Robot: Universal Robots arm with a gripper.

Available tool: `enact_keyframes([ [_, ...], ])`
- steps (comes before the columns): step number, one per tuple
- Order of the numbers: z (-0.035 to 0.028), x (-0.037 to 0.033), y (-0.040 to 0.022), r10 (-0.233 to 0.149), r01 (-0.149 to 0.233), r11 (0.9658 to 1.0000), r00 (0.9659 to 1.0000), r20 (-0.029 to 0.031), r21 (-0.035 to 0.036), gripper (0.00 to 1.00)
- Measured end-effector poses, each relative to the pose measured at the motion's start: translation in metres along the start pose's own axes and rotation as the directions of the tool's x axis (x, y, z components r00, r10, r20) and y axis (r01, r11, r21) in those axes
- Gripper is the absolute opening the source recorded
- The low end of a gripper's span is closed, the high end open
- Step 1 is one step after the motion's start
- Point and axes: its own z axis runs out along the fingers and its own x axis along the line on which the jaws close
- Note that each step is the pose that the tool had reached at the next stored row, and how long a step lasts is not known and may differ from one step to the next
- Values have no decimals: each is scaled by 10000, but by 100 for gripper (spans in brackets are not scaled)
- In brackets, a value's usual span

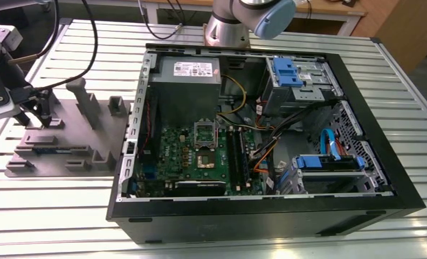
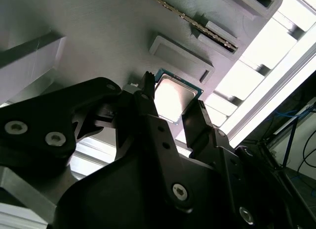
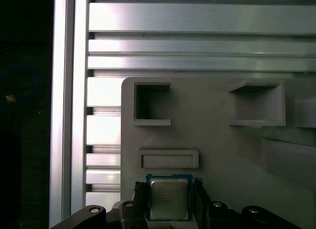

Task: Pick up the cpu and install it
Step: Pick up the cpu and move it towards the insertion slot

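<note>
And here we are at the grey plastic fixture [image 1: 98, 141], which in the exterior view sits at nine o'clock from the open computer case [image 1: 386, 162] on the slatted aluminium tabletop [image 1: 55, 216]. The tool [image 1: 39, 121] is right down on that fixture, over towards its nine o'clock side, and the arm's base [image 1: 228, 29] stands at twelve o'clock from the case.

Both wrist views take us in close, and there it is: the cpu [image 3: 169, 199], silvery lid up with a green rim showing around it, caught between the two black fingers [image 3: 139, 192]. They are closed in to the chip's width, one against each of two opposite edges, so the tool has hold of it. The cpu is low against the fixture's flat face (any daylight underneath can't be made out), just beside a shallow rectangular recess [image 3: 169, 159], with two deeper square pockets [image 3: 152, 103] further along.

Over in the case, the green motherboard [image 1: 177, 162] lies at the bottom. The power supply [image 1: 188, 73], a grey box, is at its twelve o'clock. Black memory sticks [image 1: 235, 151] stand at its three o'clock.
</note>
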Motion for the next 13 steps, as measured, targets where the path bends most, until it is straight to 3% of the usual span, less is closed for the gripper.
enact_keyframes([
  [13, -32, 0, 1, 0, 0, 10000, 10000, -1, 0, 47],
])
